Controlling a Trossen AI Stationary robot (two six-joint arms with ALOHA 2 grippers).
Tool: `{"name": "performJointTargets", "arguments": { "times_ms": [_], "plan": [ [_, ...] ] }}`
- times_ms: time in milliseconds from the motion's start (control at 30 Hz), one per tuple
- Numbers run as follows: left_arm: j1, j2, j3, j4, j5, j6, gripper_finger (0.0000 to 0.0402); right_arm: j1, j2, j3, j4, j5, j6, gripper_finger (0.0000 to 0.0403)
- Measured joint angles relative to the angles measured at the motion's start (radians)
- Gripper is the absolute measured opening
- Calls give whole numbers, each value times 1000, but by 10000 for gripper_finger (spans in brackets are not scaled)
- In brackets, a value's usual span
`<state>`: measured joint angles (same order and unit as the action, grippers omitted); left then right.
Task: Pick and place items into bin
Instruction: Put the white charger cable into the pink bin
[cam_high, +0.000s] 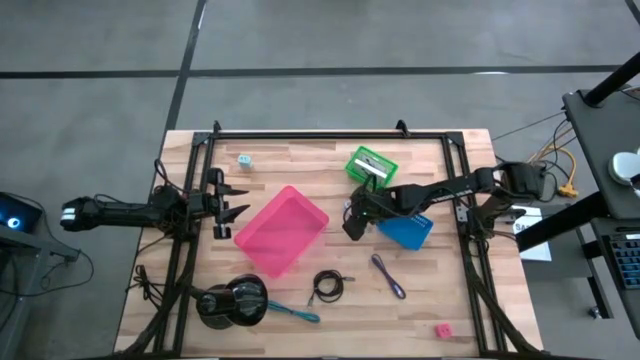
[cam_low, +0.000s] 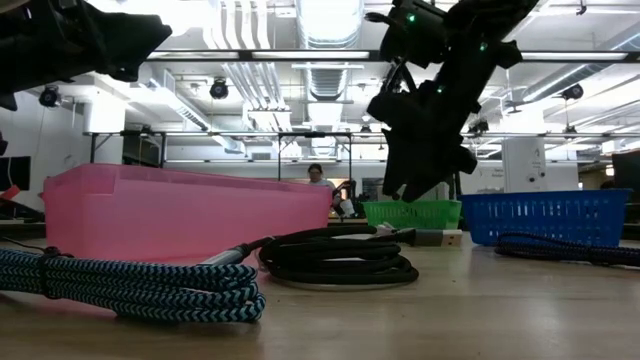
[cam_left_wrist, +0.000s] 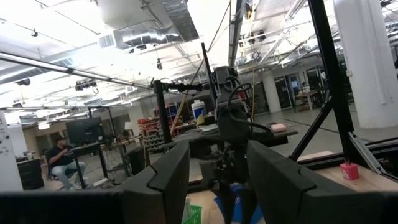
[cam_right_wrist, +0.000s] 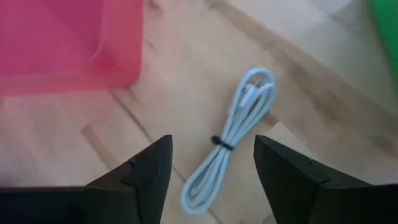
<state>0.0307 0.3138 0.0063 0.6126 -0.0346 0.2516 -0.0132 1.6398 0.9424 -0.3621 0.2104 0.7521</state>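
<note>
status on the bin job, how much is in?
Nothing visibly binned: the pink plastic bin looks empty from above. In hand: right claw open above the bundled white cord beside the bin. Left: coiled black cable, purple cord, teal-and-black cable, red block, light-blue block.

Around your bench you have grey concrete floor (cam_high: 330, 35); beyond it, bright ceiling lights (cam_low: 330, 15), exposed ducts (cam_low: 240, 75), and a seated person (cam_left_wrist: 62, 158).

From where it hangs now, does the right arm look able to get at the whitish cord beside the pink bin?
Probably yes. The right gripper hangs above the whitish cord with jaws open, the cord lies on bare wood clear of the pink bin, and nothing sits between them.
</note>
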Motion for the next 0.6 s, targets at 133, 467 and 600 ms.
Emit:
{"name": "performJointTargets", "arguments": {
  "times_ms": [133,467,600],
  "plan": [
    [0,1,0,0,0,0,145,0,0,0,0,81,-1,210],
    [0,0,0,0,0,0,145,0,96,-2,15,70,0,210],
    [0,0,0,0,0,0,145,1,99,-2,23,49,5,210]
  ]
}}
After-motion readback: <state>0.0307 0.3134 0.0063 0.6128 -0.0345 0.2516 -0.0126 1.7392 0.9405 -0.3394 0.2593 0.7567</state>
